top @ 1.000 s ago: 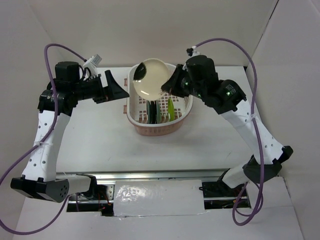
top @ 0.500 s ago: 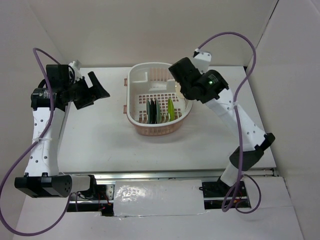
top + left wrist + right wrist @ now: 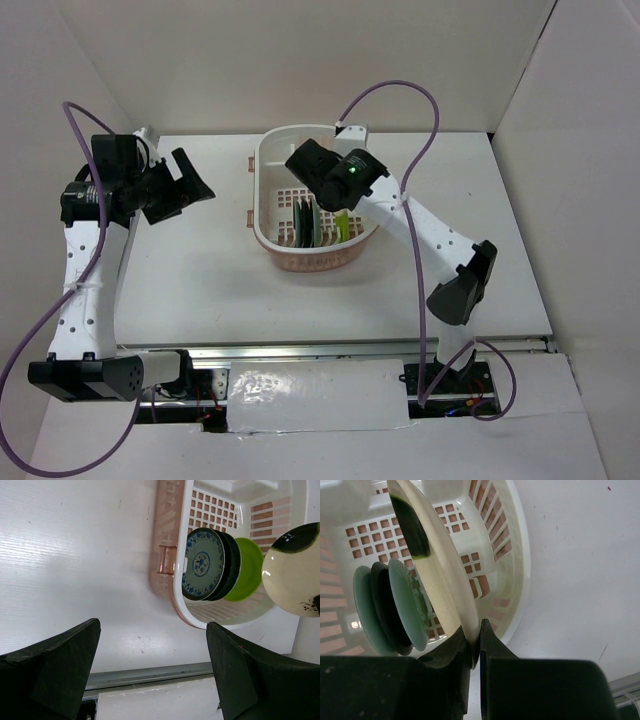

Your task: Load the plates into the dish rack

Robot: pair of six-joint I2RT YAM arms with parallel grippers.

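The pale-pink and white dish rack stands at the table's far middle. Plates stand on edge in it: a teal-blue patterned one, a glossy black one behind it, then the lime-green one. My right gripper is shut on the rim of the tan plate, which has a dark patch, and holds it on edge over the rack's inside beside the lime-green plate. It does not touch the bottom yet. In the top view the right gripper hides that plate. My left gripper is open and empty, left of the rack.
The rack's slotted wall lies just right of the held plate. A metal rail runs along the table's near edge. White walls enclose the table on the left, back and right. The left gripper hovers over bare table.
The right arm swung left and down, bringing the tan plate from above the rack's far end to on edge over the rack's inside. The left arm drew back to the left.
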